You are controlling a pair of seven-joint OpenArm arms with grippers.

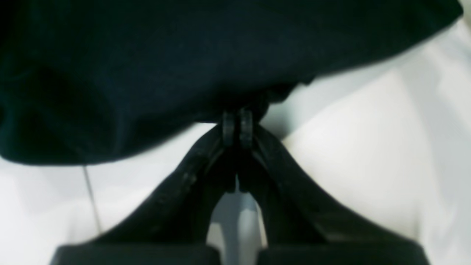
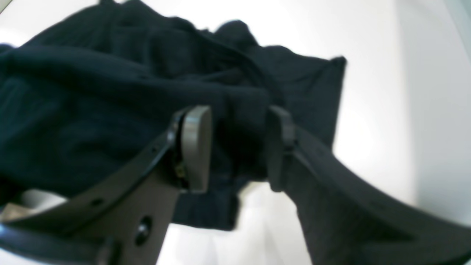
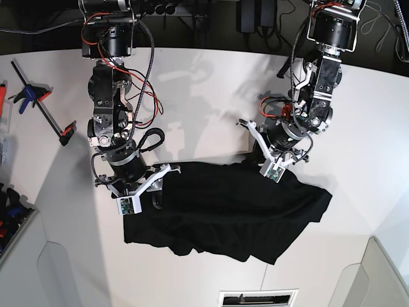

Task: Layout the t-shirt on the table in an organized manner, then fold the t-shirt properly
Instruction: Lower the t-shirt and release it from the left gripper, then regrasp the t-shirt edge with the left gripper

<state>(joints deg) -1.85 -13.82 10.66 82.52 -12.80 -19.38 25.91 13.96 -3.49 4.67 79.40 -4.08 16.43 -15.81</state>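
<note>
Lay spread and wrinkled across the white table (image 3: 211, 96), black t-shirt (image 3: 223, 211) filling the middle of the base view, lower hem toward 6 o'clock. Held fully shut above the shirt's upper edge, left gripper (image 1: 237, 125), at about 2 o'clock from the cloth's centre, with no fabric pinched at the fingertips. Stood with jaws apart at 9 o'clock, right gripper (image 2: 235, 147), hovering above the cloth without visibly squeezing it.
</note>
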